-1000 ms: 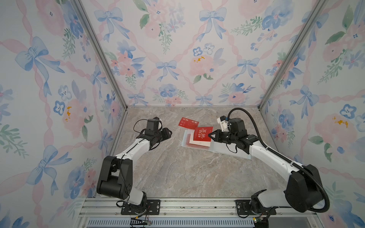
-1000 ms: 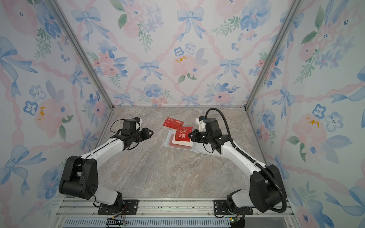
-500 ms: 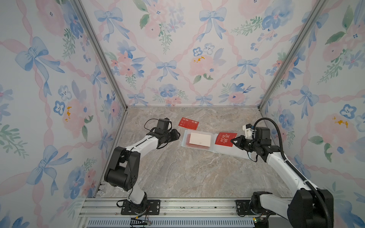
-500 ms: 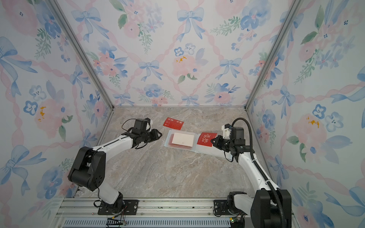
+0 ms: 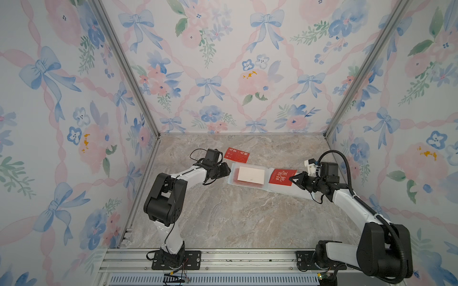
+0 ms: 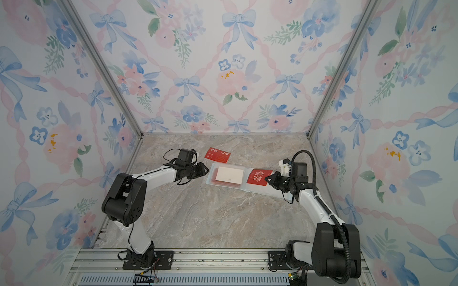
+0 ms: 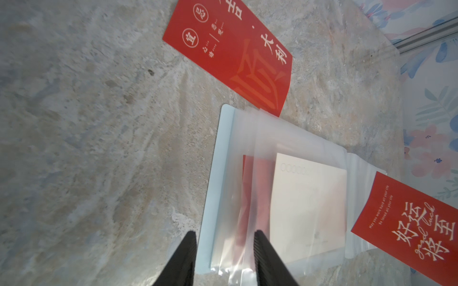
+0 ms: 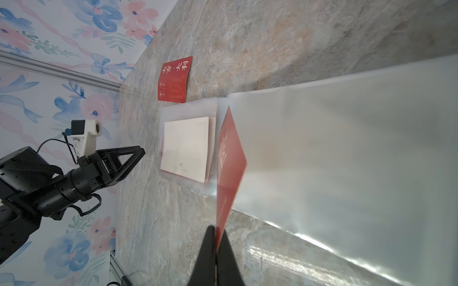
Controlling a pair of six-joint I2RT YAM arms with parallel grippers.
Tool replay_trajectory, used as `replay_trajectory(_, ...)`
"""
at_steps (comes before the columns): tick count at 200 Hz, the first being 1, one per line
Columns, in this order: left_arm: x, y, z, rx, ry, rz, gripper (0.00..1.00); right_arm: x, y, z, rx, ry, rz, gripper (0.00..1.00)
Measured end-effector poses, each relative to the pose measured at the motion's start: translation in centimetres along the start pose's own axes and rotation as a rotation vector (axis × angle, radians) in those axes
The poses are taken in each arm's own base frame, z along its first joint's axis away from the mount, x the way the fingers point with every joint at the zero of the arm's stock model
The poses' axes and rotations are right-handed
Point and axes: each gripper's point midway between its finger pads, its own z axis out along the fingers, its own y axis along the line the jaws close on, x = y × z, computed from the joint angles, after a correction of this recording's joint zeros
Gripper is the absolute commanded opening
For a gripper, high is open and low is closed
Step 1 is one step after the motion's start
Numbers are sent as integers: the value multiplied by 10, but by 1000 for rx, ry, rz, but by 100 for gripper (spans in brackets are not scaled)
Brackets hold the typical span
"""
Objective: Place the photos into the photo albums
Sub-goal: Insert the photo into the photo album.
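Transfer of one red card point(image 5: 282, 177) is the change. A second ago the right gripper point(image 5: 292, 177) was at the pile point(image 5: 250, 175) on the left page of the photo album point(image 5: 277, 188); now it hangs over the right page, jaws clamped on the card's outer edge. The card is face up, its long axis along the album's length and its free end toward the spine. The left gripper point(image 7: 224, 235) has moved up to the album's outer left edge — jaws apart, gripping nothing — so sleeving looks to be next.
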Motion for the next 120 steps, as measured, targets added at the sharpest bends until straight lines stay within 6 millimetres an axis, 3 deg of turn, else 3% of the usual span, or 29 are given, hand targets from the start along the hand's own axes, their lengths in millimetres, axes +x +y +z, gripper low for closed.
replay_trajectory(55,-3,-11,12,13,8,16,40,4,0,19,-31,39,6,6)
replay_trajectory(120,0,-11,23,10,23,20,41,5,-2,24,-36,47,8,6)
